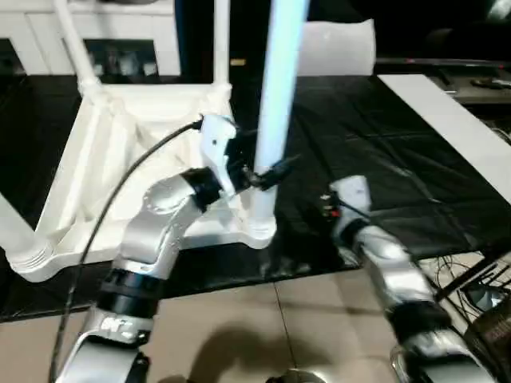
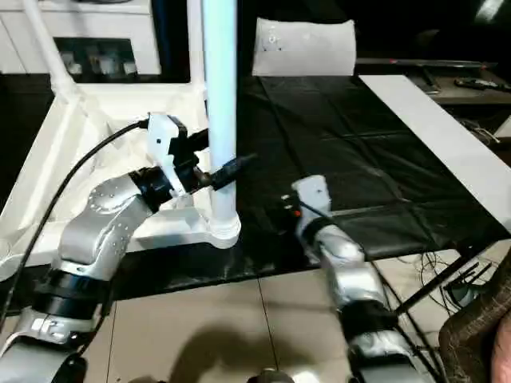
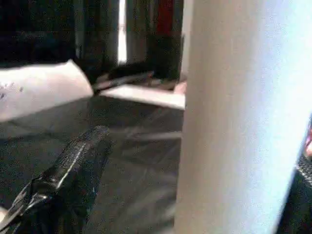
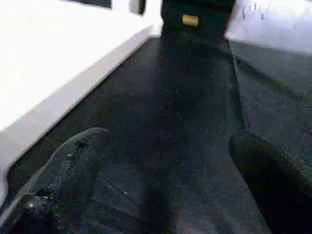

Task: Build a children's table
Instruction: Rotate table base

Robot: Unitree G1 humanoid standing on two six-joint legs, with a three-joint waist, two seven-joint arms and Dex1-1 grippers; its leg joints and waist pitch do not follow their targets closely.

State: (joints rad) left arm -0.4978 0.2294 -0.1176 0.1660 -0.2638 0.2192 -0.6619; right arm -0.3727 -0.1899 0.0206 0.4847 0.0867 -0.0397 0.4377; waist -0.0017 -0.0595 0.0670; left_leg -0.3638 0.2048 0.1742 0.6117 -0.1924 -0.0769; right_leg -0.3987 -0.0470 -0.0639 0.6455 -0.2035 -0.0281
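Left arm (image 1: pixel 152 231): silver forearm casing with black joint rings, white wrist housing, and a black cable looping back from the wrist. Right arm (image 1: pixel 391 275): matching silver segments, black bands, white wrist block with a small red mark. Fingers (image 3: pixel 73 170): black, textured.

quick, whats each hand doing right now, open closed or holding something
left hand: open, fingers either side of the upright leg, not clamped on it
right hand: open, holding nothing, over the black mat
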